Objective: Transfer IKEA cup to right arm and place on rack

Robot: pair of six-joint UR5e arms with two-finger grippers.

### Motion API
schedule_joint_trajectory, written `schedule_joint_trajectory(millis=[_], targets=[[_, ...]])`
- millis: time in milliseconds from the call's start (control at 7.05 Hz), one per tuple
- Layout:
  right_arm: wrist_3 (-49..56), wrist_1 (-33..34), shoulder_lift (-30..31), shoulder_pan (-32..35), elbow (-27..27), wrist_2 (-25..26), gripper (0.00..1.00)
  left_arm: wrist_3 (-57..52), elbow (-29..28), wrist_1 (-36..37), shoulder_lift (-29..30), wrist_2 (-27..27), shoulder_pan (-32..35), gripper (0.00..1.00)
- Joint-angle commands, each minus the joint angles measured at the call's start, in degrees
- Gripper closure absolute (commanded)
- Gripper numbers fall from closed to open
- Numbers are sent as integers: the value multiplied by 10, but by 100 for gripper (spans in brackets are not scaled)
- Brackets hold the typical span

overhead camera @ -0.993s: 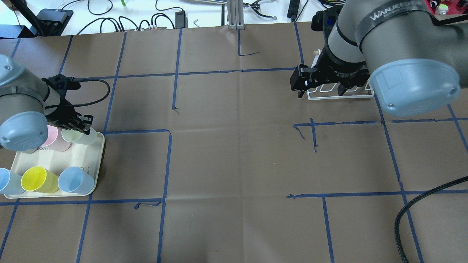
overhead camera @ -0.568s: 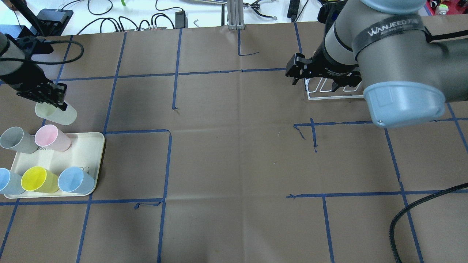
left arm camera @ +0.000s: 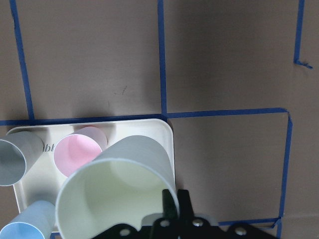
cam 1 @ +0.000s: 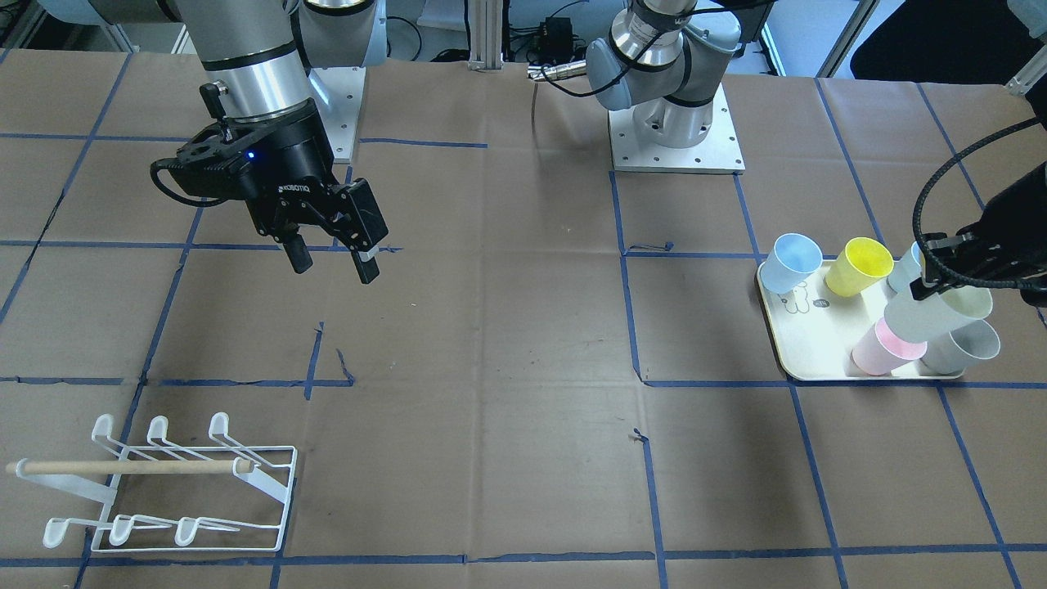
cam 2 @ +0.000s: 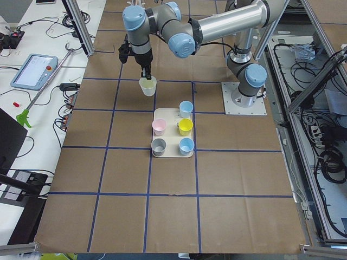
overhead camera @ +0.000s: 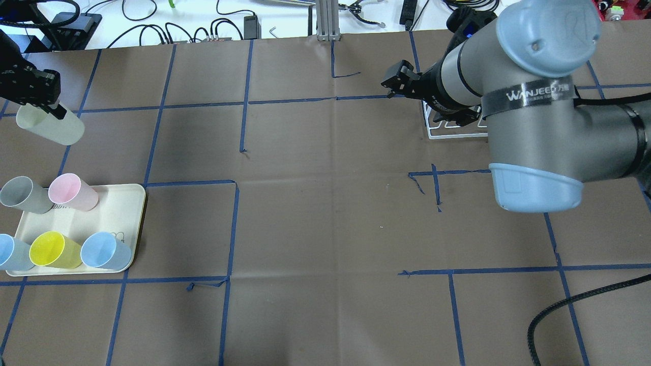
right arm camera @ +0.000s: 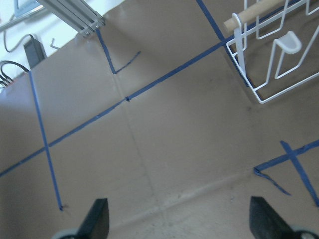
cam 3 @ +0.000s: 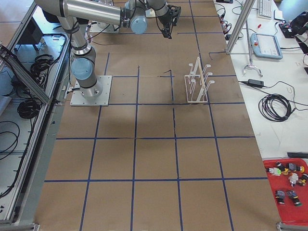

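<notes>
The pale green cup (overhead camera: 50,129) hangs in the air in the left gripper (overhead camera: 53,109), which pinches it at the rim. It is off the tray (overhead camera: 109,211) and over bare table on the side away from the robot. The left-end view shows the cup (cam 2: 147,86) mouth up. The grey cup (overhead camera: 23,194), pink cup (overhead camera: 71,192), yellow cup (overhead camera: 53,250) and two blue cups (overhead camera: 104,250) stand on the tray.

This looks like the carry toward the hand-over, with the pick done and the pass not yet begun. The right gripper (cam 1: 335,266) hovers above the table near the middle with its fingers spread wide and nothing between them, well apart from the cup. The rack (cam 3: 197,83) stands on the table on the right arm's side.

The next move probably calls for both arms to meet over the middle. The cup's body should face the right gripper, so it can close on the wall below the rim before the left one lets go.

In the left wrist view both fingers show at the rim of the cup (left arm camera: 117,191), one on each side of its wall. The overhead view cuts off the left arm at its edge. There the right arm (overhead camera: 529,112) covers most of the rack, and the right gripper's fingertips are hard to make out.
</notes>
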State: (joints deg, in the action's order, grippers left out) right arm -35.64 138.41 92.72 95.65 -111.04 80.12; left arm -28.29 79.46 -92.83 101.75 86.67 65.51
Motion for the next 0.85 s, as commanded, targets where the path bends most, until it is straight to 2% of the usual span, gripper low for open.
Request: schedule_joint_trajectory(millis=[0, 142, 426, 568, 710], targets=[[-93, 157, 0, 1, -64, -36, 0, -7, 1, 69, 1, -121, 32, 100], [-133, 226, 0, 1, -93, -69, 0, -6, 5, 88, 1, -214, 42, 100], [-228, 323, 0, 1, -137, -110, 0, -6, 17, 165, -2, -312, 71, 100], [-277, 397, 1, 1, -162, -122, 0, -6, 53, 234, -12, -347, 92, 100], [-342, 462, 1, 1, -181, -130, 0, -6, 105, 347, -15, -392, 112, 100]])
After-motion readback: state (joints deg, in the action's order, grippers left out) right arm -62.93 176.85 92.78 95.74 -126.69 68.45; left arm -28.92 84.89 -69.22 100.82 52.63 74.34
